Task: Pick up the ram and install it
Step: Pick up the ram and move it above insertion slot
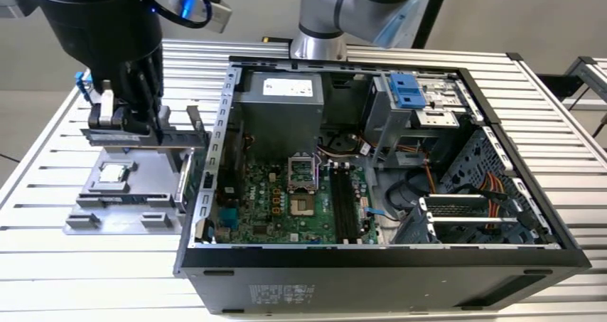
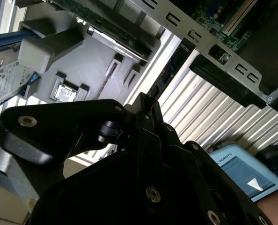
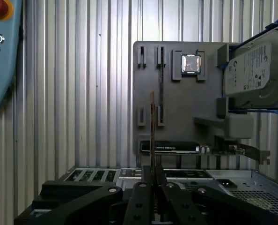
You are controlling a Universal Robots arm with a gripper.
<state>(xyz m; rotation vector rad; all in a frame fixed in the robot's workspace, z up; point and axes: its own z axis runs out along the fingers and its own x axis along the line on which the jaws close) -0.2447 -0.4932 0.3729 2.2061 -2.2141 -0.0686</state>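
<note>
At the exterior view's left, the arm's wrist (image 1: 99,23) is hanging straight down over the grey fixture (image 1: 119,219) on the counter (image 1: 57,279). Its tool (image 1: 128,126) is gripping the ram (image 1: 180,136), holding it level and lifted well above the fixture. Rightward, the open computer case (image 1: 379,258) is lying on its side.

An open computer case (image 1: 379,276) stands on the middle of the bench (image 1: 76,293). Beside it, toward the bench's edge at the exterior view's left, a grey holder (image 1: 121,221) carries a silver chip (image 1: 114,171) and a hard drive (image 3: 256,70).
</note>
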